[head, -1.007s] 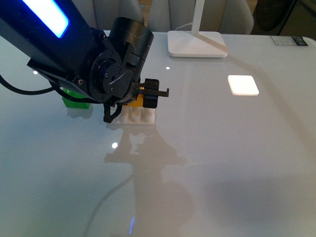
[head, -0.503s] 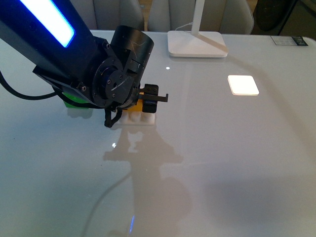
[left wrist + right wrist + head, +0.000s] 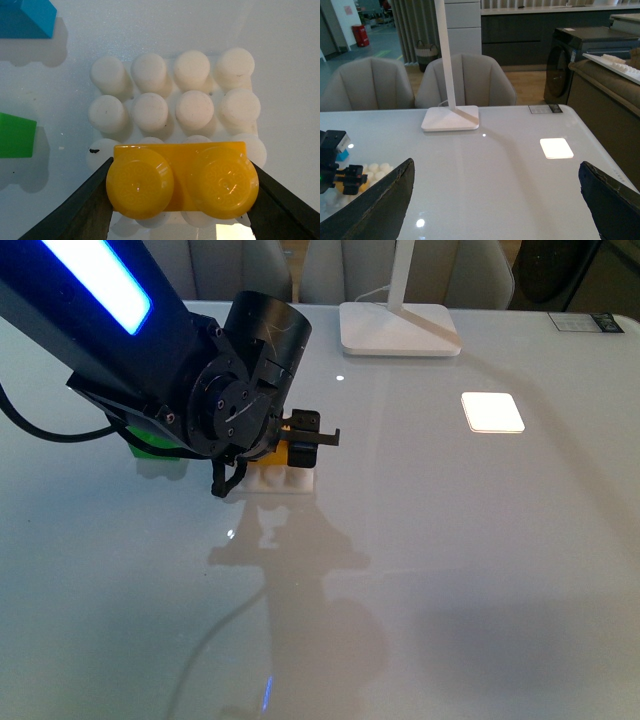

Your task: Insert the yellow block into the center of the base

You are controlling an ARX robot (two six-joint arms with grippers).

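Note:
The yellow block (image 3: 180, 182) is clamped by its two ends in my left gripper (image 3: 182, 200), studs facing the wrist camera. It hangs over the white studded base (image 3: 150, 107), covering the middle studs of the two rows nearest the gripper. Whether it touches them I cannot tell. In the front view the left gripper (image 3: 292, 445) sits low over the base (image 3: 285, 481), with the block (image 3: 277, 450) partly hidden by the wrist. My right gripper (image 3: 495, 200) is open with nothing between its fingers (image 3: 380, 200), high above the table and away from the base (image 3: 375, 170).
A green brick (image 3: 150, 440) lies left of the base, mostly hidden by the left arm; it also shows in the left wrist view (image 3: 15, 135) beside a blue brick (image 3: 27, 17). A white lamp foot (image 3: 400, 330) stands at the back. A bright light patch (image 3: 492, 412) lies at right.
In the first half second my left gripper shifted slightly with the yellow block over the base. Since then nothing has moved.

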